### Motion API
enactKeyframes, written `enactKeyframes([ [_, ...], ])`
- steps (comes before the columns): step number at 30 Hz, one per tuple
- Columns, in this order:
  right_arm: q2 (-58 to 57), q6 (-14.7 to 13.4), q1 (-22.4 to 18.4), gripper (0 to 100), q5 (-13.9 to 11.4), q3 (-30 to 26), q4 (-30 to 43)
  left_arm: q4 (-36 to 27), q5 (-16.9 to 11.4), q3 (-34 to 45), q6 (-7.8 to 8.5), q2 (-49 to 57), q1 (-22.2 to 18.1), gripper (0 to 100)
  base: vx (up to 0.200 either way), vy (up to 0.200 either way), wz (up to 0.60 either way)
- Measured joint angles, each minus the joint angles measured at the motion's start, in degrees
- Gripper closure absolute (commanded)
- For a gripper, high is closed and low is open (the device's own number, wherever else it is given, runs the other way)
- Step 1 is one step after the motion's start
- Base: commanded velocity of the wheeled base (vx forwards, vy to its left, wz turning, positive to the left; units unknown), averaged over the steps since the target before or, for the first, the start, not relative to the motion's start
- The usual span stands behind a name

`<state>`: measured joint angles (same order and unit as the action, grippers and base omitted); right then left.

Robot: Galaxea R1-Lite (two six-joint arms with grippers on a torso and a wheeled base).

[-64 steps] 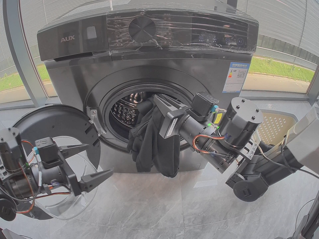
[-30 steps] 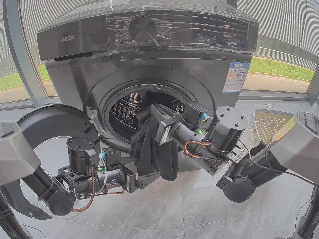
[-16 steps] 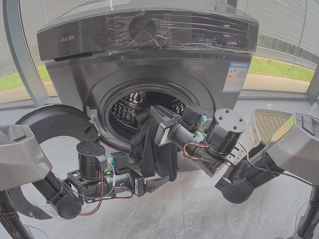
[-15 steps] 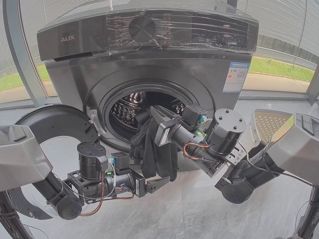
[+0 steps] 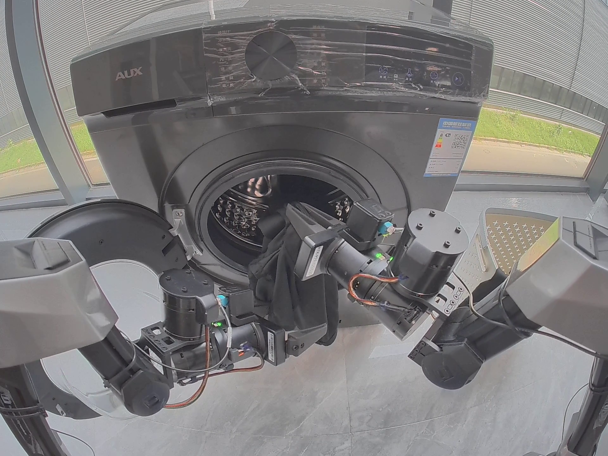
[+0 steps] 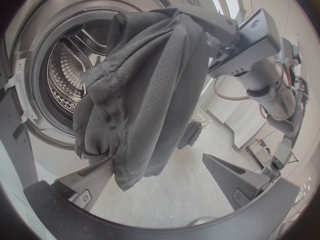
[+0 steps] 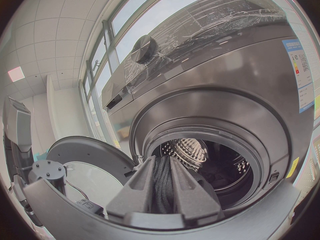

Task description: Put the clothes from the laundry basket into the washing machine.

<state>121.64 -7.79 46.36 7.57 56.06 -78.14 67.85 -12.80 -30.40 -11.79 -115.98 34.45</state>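
A black garment (image 5: 292, 289) hangs in front of the open drum (image 5: 244, 220) of the washing machine (image 5: 190, 134). My right gripper (image 5: 290, 211) is shut on its top edge, just outside the drum's mouth; in the right wrist view the cloth (image 7: 163, 184) is pinched between the fingers (image 7: 193, 197). My left gripper (image 5: 311, 334) is open under the garment's lower hem. In the left wrist view the garment (image 6: 143, 94) dangles between the spread left gripper (image 6: 158, 159), its hem brushing one finger (image 6: 90, 179).
The machine's round door (image 5: 107, 239) is swung open to the left, beside my left arm. A white laundry basket (image 5: 522, 242) stands on the floor at the right, behind my right arm. Grey tiled floor (image 5: 329, 400) lies in front.
My left arm has swung in from the left, and its open gripper now sits under the garment's hem. The right gripper has drawn back slightly and down with the garment, then held still.
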Motion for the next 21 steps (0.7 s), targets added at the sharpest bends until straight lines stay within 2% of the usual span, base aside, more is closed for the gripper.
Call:
enactKeyframes([
  [4, 0.02, -0.01, 0.18, 100, 0.0, 0.0, 0.02, 1.21, 2.02, -1.26, 1.76, -2.27, -0.13, 0, 0.0, 0.0, 0.0],
  [12, 0.05, -0.01, 0.52, 100, 0.0, -0.02, -0.06, 3.63, 2.55, -2.83, 3.1, -5.35, -0.26, 0, 0.0, 0.0, 0.0],
  [13, 0.06, -0.01, 0.52, 100, 0.0, -0.04, -0.16, 4.21, 2.79, -2.86, 3.12, -5.6, -0.28, 100, 0.0, 0.0, 0.0],
  [21, 0.2, -0.04, 0.38, 100, 0.0, -0.59, -0.79, 8.18, 5.08, -3.9, 3.85, -6.95, -0.33, 100, 0.0, 0.0, 0.0],
])
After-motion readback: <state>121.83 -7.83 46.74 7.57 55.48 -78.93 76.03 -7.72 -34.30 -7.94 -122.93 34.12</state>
